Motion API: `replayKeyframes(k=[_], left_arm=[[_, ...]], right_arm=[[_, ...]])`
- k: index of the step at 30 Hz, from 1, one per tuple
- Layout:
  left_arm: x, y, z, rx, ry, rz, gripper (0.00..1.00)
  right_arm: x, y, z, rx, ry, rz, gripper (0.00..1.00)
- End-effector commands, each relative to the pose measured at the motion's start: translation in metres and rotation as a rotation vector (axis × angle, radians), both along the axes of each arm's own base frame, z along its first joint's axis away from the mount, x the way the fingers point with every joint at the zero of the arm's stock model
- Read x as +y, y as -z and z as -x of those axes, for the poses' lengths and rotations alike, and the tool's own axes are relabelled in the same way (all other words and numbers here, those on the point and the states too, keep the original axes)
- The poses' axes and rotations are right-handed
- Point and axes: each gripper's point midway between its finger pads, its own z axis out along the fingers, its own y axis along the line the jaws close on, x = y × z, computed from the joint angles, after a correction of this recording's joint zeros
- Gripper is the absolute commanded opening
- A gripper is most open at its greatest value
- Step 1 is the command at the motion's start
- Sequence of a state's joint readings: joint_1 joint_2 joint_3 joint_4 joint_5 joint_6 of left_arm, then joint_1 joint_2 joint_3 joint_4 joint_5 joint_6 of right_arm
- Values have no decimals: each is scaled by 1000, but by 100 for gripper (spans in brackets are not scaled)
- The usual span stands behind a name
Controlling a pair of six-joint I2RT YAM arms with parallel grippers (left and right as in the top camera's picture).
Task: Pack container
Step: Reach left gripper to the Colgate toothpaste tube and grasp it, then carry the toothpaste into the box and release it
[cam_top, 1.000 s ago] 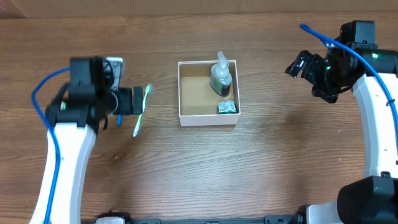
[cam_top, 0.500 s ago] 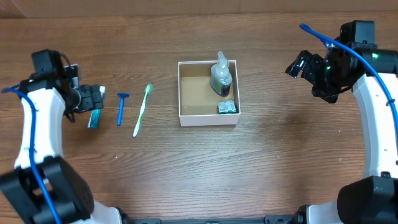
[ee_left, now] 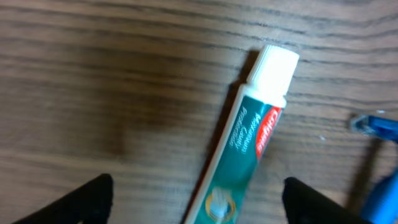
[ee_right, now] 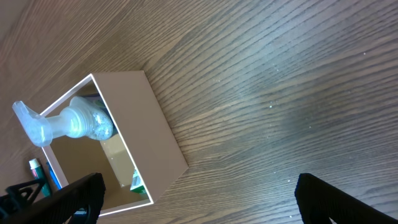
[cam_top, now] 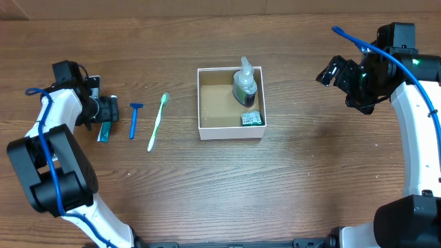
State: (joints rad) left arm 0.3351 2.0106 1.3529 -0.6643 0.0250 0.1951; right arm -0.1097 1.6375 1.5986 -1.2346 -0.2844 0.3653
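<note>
Stretching across the whole overhead view, the brown wooden table (cam_top: 207, 186) shows its grain running left to right. At far left, the left gripper (cam_top: 109, 110) hangs with fingers spread wide over the capped end of a toothpaste tube (cam_top: 104, 131). Next lie a blue razor (cam_top: 133, 119) and a pale green toothbrush (cam_top: 157, 122), apart from each other. The container (cam_top: 231, 132) sits mid-table, holding a pump bottle (cam_top: 244, 84) and a small green packet (cam_top: 252, 118) along its right wall. Far right, the right gripper (cam_top: 329, 71) hovers with fingers parted, well apart from the box.
</note>
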Motion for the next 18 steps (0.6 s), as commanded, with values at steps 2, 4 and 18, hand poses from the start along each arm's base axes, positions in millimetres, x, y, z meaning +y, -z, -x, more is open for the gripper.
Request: replayKeyframes(k=[2,4,18], left_arm=[[0,19,-4,32,98,-12,69],[0,23,-6,28,98,-8,59],[-43,-6,-8,33,26,276,4]], right_arm=[[0,-5,-1,-14,3,-4,100],[0,-5,-1,-14,3,-4,100],[0,-5,-1,-14,3,-4,100]])
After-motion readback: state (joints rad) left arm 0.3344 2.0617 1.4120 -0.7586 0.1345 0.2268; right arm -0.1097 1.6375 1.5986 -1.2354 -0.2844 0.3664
